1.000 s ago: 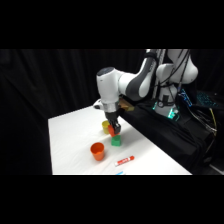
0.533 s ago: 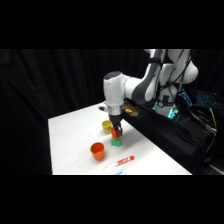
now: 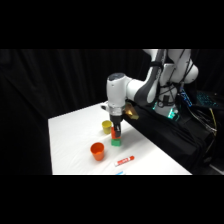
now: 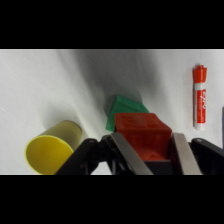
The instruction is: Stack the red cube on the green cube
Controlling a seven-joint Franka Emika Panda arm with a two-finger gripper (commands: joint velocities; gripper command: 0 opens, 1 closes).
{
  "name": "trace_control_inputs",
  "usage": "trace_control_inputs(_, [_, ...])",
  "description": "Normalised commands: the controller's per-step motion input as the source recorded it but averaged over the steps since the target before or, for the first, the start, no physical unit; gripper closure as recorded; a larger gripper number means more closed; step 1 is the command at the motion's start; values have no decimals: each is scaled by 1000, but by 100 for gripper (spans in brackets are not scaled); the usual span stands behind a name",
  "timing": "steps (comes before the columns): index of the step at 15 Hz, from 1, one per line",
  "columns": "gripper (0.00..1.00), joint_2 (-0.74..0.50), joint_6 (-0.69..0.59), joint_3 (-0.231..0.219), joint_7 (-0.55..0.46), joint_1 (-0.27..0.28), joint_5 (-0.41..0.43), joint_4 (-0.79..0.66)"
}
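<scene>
Since a second ago I have lowered the arm slightly, and it now hangs over the green block. The gripper [image 4: 147, 150] is clenched on the red cube [image 4: 141, 135], one finger on each flank, and in the wrist view the cube sits squarely between them. Directly beneath it lies the green cube [image 4: 122, 111], showing past the far edge of the red one, so I judge the two are not yet lined up: the red cube overlaps only part of the green top, and the green block looks turned a little against it. In the side view the red cube [image 3: 114, 134] hangs just above the green cube [image 3: 116, 143], close, though I cannot tell whether they touch. To one side of the fingers stands the yellow cup [image 4: 54, 146], near; well off to the other side lies the marker pen [image 4: 199, 96], and the orange cup [image 3: 97, 150] stands apart, nearer the camera. To do this well I would shift slightly to centre red over green, descend slowly until it seats flat, then release without dragging.
</scene>
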Motion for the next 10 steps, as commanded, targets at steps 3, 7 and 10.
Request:
trace_control_inputs(3, [74,-182,176,-115,323,122,-86,-178])
trace_control_inputs(7, [74,-193,170,-105,287,98,-92,-194])
trace_control_inputs(10, [74,-160,176,-79,210,80,-80,-184])
